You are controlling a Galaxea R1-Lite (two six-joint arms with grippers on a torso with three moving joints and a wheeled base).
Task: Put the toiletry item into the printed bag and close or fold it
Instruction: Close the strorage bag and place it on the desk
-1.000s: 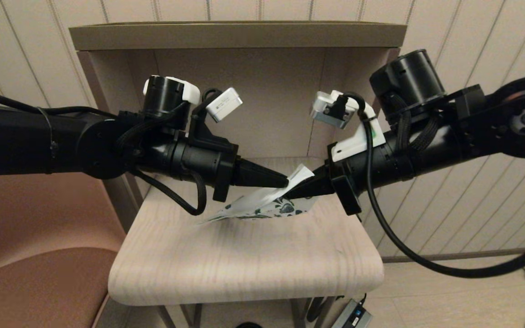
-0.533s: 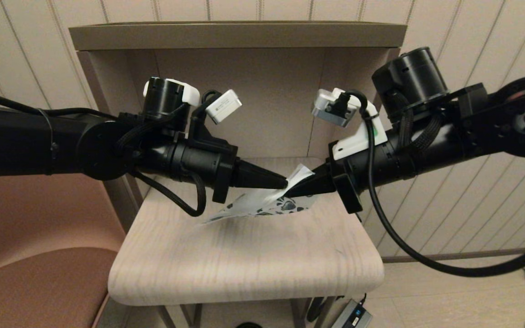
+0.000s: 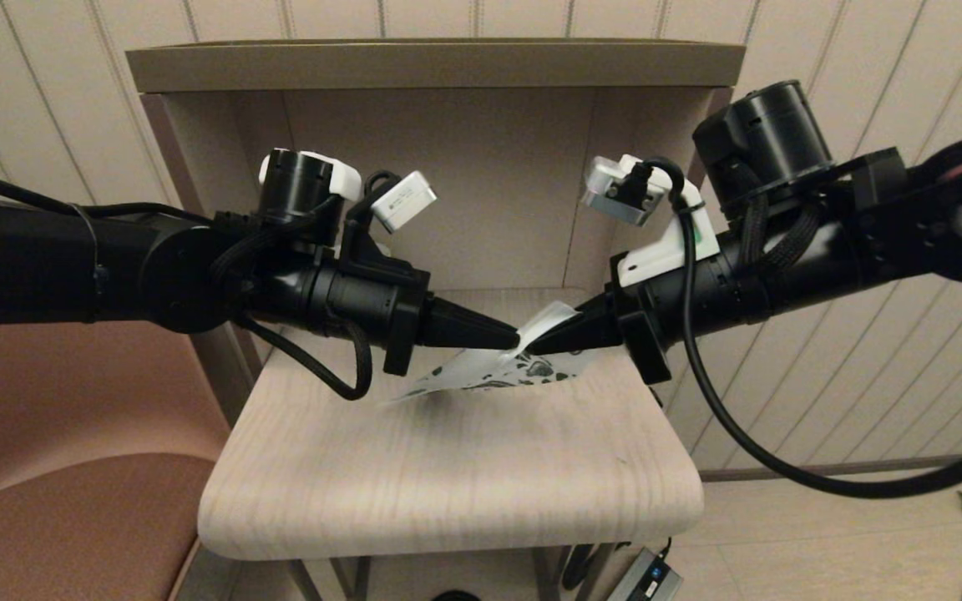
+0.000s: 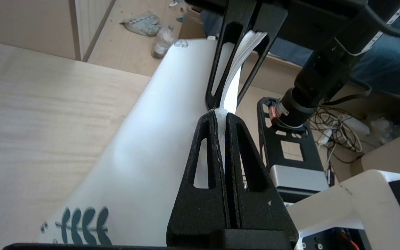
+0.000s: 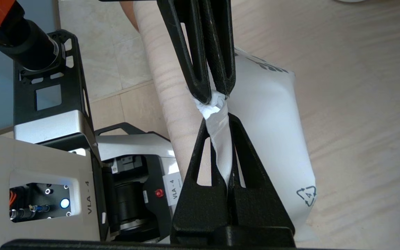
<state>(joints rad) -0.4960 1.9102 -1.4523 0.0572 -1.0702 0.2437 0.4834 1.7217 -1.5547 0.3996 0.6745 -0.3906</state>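
Note:
The printed bag, white with dark teal motifs, hangs tilted just above the light wooden table. My left gripper and right gripper meet tip to tip at its top edge, each shut on the bunched white rim. In the left wrist view the left gripper pinches a thin strip of the bag. The right wrist view shows the right gripper clamped on the twisted rim of the bag, whose plain back bears a recycling mark. The toiletry item is out of sight.
The table stands in a beige niche under a shelf top, with its back wall close behind the grippers. A brown seat lies to the left. A grey power brick and cables lie on the floor below.
Both grippers have kept their hold and the bag has barely moved. The right arm has risen slightly and the tips now sit closer together.

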